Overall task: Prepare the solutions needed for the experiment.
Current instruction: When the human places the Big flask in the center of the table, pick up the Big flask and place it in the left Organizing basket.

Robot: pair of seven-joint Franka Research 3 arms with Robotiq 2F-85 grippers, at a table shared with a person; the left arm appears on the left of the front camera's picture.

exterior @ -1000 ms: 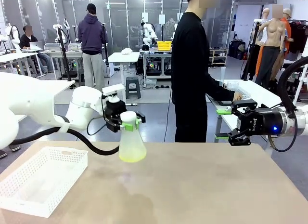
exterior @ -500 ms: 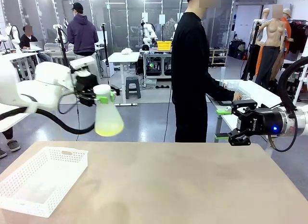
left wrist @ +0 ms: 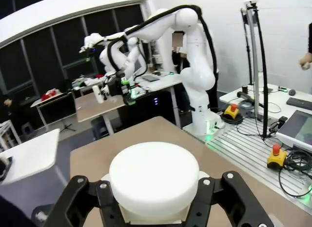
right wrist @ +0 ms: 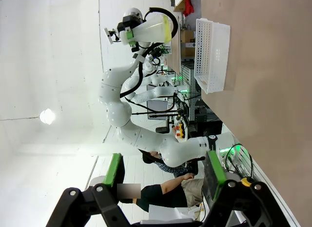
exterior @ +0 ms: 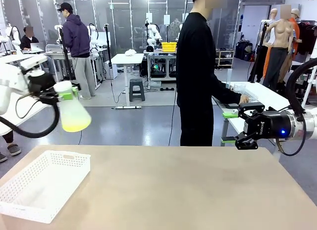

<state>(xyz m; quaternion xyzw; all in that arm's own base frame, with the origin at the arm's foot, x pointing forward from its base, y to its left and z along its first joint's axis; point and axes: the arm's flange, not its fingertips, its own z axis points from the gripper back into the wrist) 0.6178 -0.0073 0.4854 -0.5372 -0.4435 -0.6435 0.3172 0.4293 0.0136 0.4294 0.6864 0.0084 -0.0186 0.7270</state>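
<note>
A translucent white conical flask (exterior: pixel 74 113) hangs in the air beyond the table's far left corner, above the white basket (exterior: pixel 42 183). A shallow layer of pale yellow-green solution (exterior: pixel 75 125) lies in its base. My left gripper (exterior: pixel 60 94) is shut on the flask's neck; in the left wrist view its black fingers (left wrist: pixel 80 197) flank the flask's white top (left wrist: pixel 153 171). My right gripper (exterior: pixel 232 126) hovers open off the table's far right edge, green pads apart, nothing between them. The right wrist view shows its gripper (right wrist: pixel 163 180) and, far off, the flask (right wrist: pixel 151 30).
A person in black (exterior: pixel 198 67) stands at the far side, one hand (exterior: pixel 244 99) on a side table at the right. The tan tabletop (exterior: pixel 188 190) stretches bare from the basket to the right edge. In the left wrist view the right arm (left wrist: pixel 195 56) shows farther off.
My left arm has carried the flask up and to the left, from above the table's far edge to over the basket corner. The right arm has not moved.
</note>
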